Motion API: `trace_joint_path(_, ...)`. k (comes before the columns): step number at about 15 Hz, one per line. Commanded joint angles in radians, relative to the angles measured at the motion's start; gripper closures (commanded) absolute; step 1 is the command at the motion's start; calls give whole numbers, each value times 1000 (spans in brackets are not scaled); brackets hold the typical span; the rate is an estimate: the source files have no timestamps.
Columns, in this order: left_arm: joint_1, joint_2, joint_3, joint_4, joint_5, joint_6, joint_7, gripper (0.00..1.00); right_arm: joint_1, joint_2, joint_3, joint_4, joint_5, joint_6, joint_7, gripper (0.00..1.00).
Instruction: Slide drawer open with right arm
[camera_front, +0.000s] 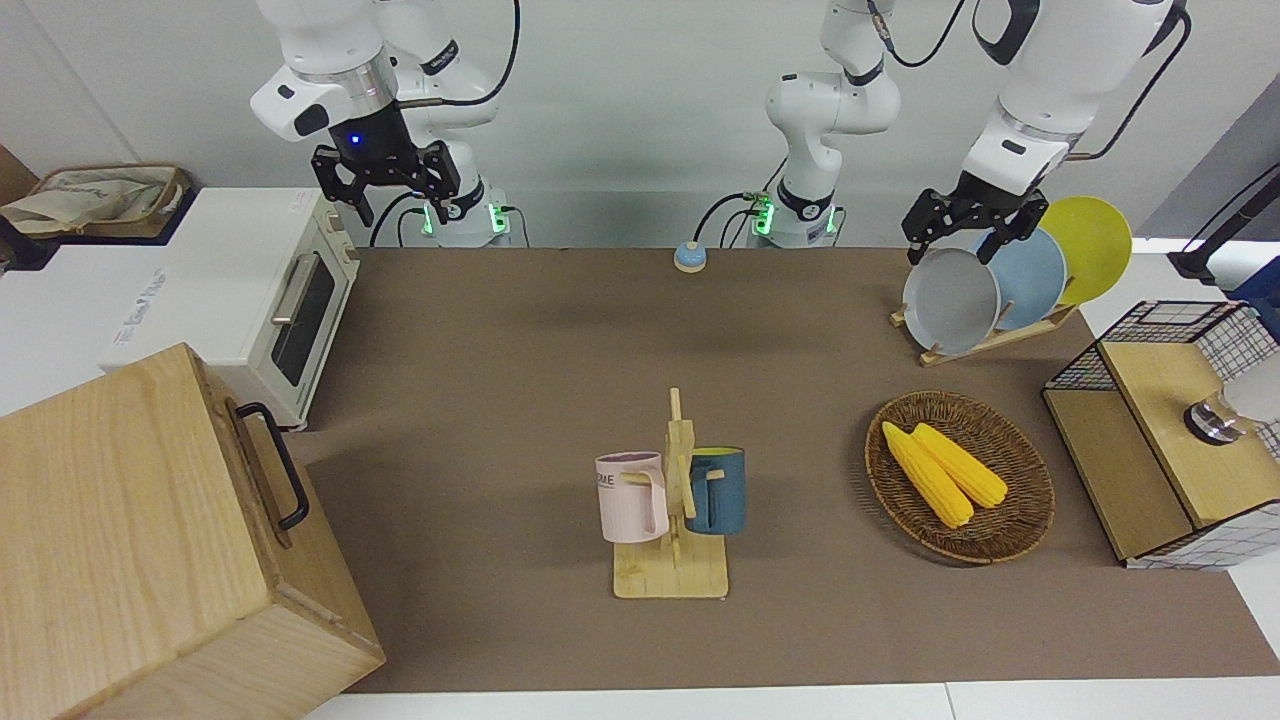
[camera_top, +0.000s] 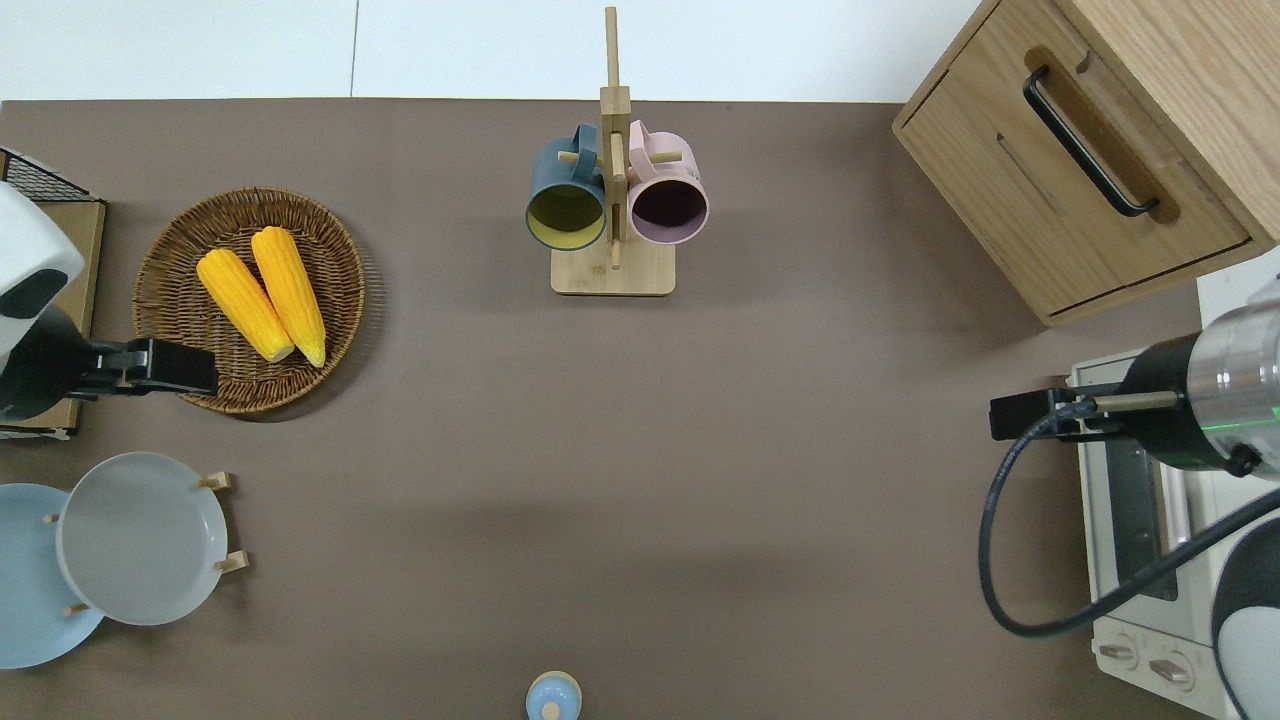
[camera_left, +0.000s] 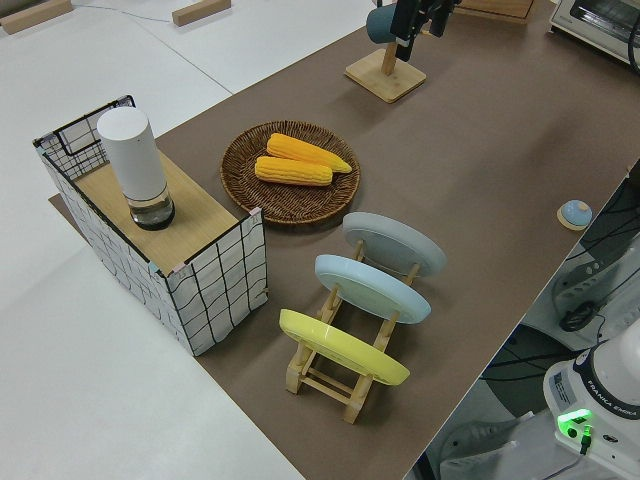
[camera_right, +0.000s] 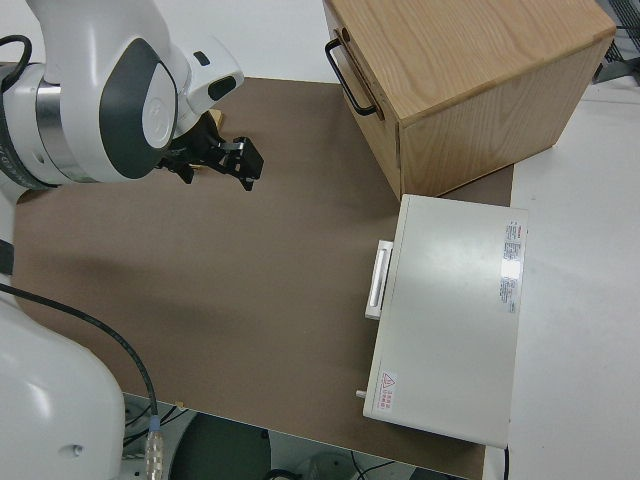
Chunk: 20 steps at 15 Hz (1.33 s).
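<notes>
Drawer shut | right gripper open, empty, high over the oven front edge | approach step | next: reach handle, close on it | left arm parked

The white jointed right arm is showing glossy rounded shells, a brushed silver ring above a black wrist section, and a small blue light glowing on that section. A black cable is looping along it, and a thin brass-coloured fitting is sticking out beside the wrist. Its black two-finger right gripper is showing angular linkage plates. The white jointed left arm is wearing the same shells with black joint caps and a dark oval inset, with black cable trailing alongside. Its black two-finger left gripper is matching the other. Green lights are glowing at both bases.
</notes>
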Motion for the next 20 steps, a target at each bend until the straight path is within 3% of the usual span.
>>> trace_joint_path(1,-2,-8,3,2,13,-14,1,2,-5,9,5,16,11,-2,2,21)
trace_joint_path(4,-2,-8,3,2,13,-14,1,2,1,9,11,16,-6,24,61,19)
trace_joint_path(11,-2,-8,3,2,13,-14,1,2,7,24,127,10,-193,33,82,19)
trace_joint_path(16,-2,-8,3,2,13,-13,1,2,50,81,221,-7,-441,51,179,21)
trace_joint_path(20,-2,-8,3,2,13,-14,1,2,90,147,279,-12,-659,39,182,21)
